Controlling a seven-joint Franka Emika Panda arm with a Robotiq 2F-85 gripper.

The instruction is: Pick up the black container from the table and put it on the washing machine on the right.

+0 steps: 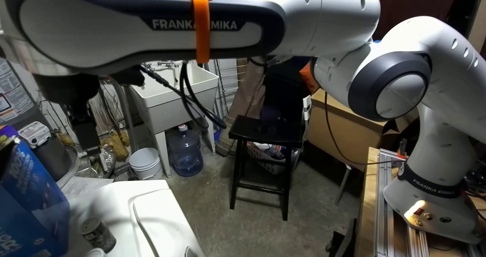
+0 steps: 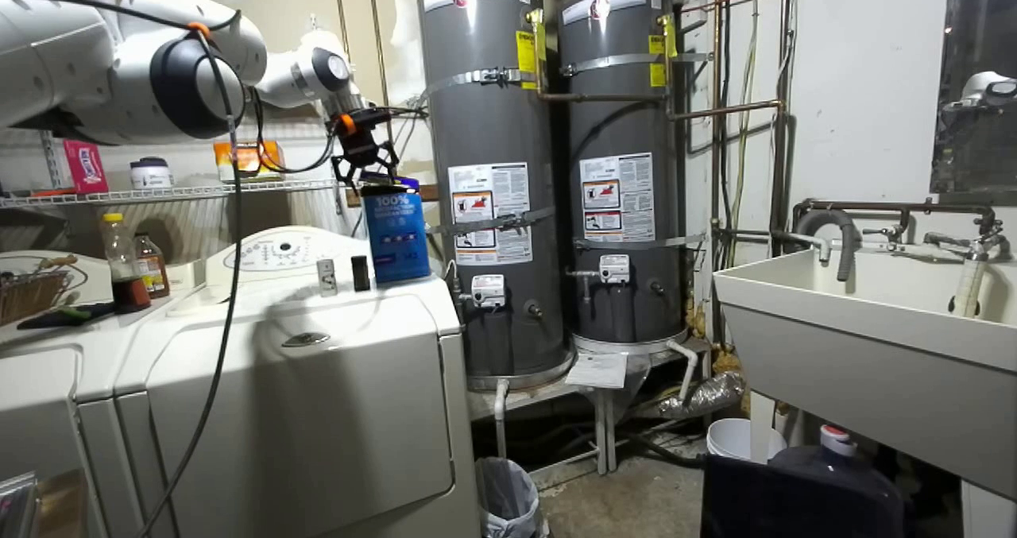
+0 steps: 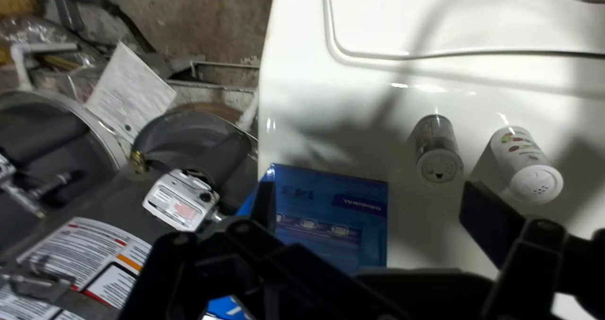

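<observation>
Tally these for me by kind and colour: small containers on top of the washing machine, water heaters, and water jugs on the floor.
Black container on the washing machine: 1
White container beside it: 1
Grey water heaters: 2
Blue water jug: 1
Total: 5

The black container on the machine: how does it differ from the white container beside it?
The black container has a dark body; the white container is pale with coloured markings. The black container stands nearer the blue box, the white container farther away. Both are round-topped and upright on the washing machine.
</observation>
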